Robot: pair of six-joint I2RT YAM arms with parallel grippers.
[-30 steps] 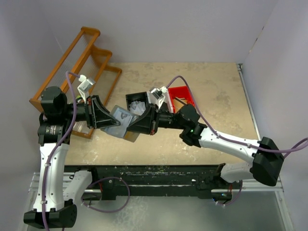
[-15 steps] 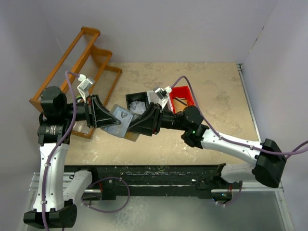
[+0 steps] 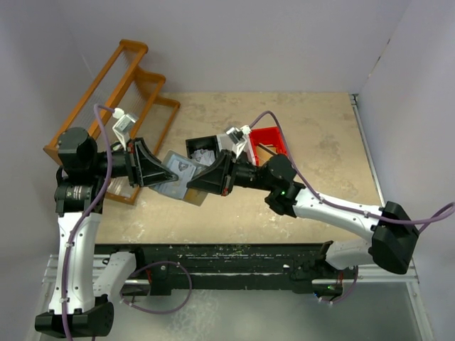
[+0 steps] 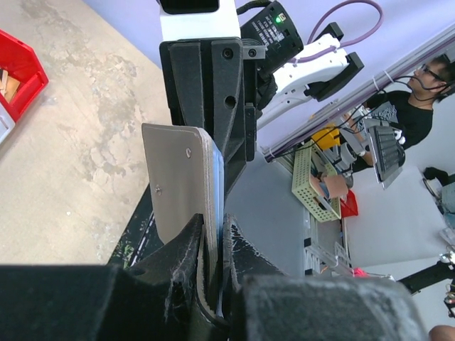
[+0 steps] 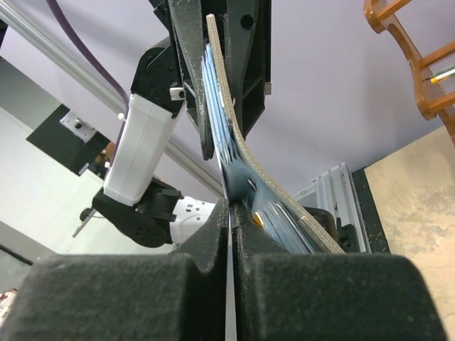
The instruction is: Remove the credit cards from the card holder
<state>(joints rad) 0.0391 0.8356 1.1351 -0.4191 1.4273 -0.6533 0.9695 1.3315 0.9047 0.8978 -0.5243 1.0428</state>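
Note:
The grey card holder (image 3: 176, 172) hangs in the air between the two arms, above the table's left middle. My left gripper (image 3: 158, 172) is shut on its left edge. In the left wrist view the holder (image 4: 178, 181) is seen nearly edge-on, clamped between the fingers. My right gripper (image 3: 206, 182) is shut on a thin card (image 5: 229, 206) at the holder's right side. The right wrist view shows the open holder's curved flap (image 5: 238, 131) and several bluish credit cards (image 5: 288, 222) still tucked in its pockets.
A black bin (image 3: 202, 150) with pale cards in it stands just behind the holder. A red bin (image 3: 270, 141) stands to its right. A wooden rack (image 3: 117, 96) stands at the back left. White walls enclose the table.
The right gripper drew back a little to the right, then moved left toward the holder. The holder has hardly moved in the left gripper. The left grip has held; the right gripper opened and shut again.

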